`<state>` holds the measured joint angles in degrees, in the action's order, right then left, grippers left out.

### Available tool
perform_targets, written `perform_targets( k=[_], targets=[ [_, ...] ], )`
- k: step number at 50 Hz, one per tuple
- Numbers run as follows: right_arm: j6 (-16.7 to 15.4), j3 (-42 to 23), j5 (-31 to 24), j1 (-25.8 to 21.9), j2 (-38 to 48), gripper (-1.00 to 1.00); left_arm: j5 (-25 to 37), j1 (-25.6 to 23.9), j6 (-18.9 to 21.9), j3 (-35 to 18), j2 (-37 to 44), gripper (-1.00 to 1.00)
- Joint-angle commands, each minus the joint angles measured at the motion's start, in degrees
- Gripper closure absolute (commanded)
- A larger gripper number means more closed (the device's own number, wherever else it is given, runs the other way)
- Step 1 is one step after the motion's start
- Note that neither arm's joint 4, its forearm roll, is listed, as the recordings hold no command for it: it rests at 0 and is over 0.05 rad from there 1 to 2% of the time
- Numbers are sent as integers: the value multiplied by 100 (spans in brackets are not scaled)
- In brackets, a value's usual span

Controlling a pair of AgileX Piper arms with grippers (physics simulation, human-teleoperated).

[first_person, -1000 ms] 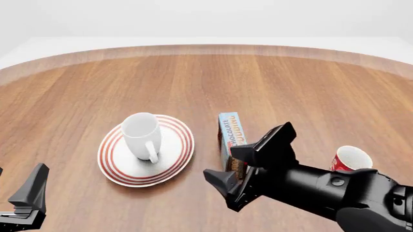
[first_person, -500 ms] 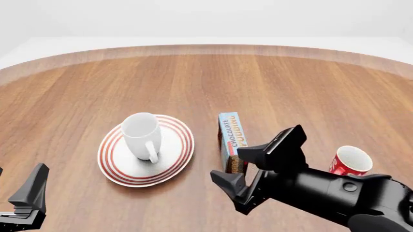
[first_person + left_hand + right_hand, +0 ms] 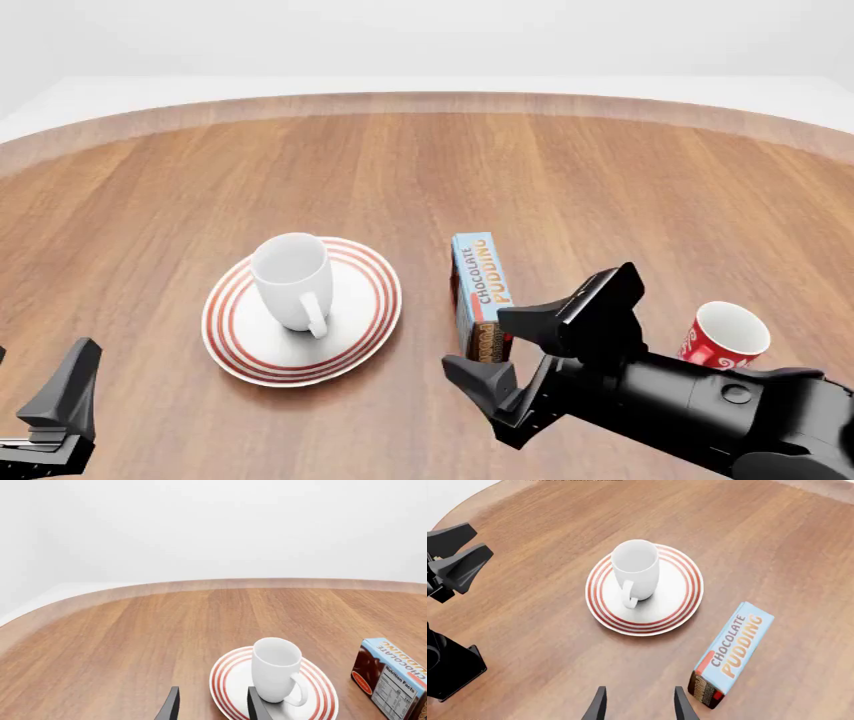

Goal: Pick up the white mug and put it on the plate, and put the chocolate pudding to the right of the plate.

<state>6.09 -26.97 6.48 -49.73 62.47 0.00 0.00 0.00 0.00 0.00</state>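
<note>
Mug (image 3: 294, 279) and plate (image 3: 363, 320) are already paired: the white mug stands upright near the plate's centre, handle turned toward the arms' side of the bench (image 3: 427, 160), so that half of the task reads as done. The chocolate pudding (image 3: 481, 285) lies flat on the wood at about 3 o'clock from the plate, just beside its rim without touching, its dark brown end nearest the robot. That is the spot the task names, so the box looks placed rather than waiting.

The right gripper (image 3: 537, 347) hangs just short of the box's near end with its jaws spread wide and nothing between them; in the right wrist view its fingertips (image 3: 598, 705) frame bare wood, the box off to one side. The left gripper (image 3: 60, 400) sits low at 8 o'clock from the plate, jaws parted and empty, well clear of the mug. A red patterned mug (image 3: 726, 337) stands at 3 o'clock from the box, beyond the right arm, outside the task.
</note>
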Motion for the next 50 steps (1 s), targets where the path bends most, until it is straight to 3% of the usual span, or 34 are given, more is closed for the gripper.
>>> perform_targets(
  k=[1, 3, 4, 14, 17, 38, 40, 50],
  targets=[
    [24, 167, 4, 36, -211, -100, 0, 0, 0, 0, 0, -100],
    [24, 167, 4, 36, -211, -100, 0, 0, 0, 0, 0, -100],
    [97, 892, -516, 343, -1721, -100, 0, 0, 0, 0, 0, -100],
    [97, 896, -548, 343, -1758, -100, 0, 0, 0, 0, 0, -100],
    [103, 1029, -867, 459, -2262, -100, 0, 0, 0, 0, 0, -100],
    [103, 1028, -868, 459, -2263, -100, 0, 0, 0, 0, 0, -100],
    [113, 1195, -1485, 726, -3095, -100, 0, 0, 0, 0, 0, -100],
    [108, 1243, -1766, 832, -3433, -100, 0, 0, 0, 0, 0, -100]
  ],
)
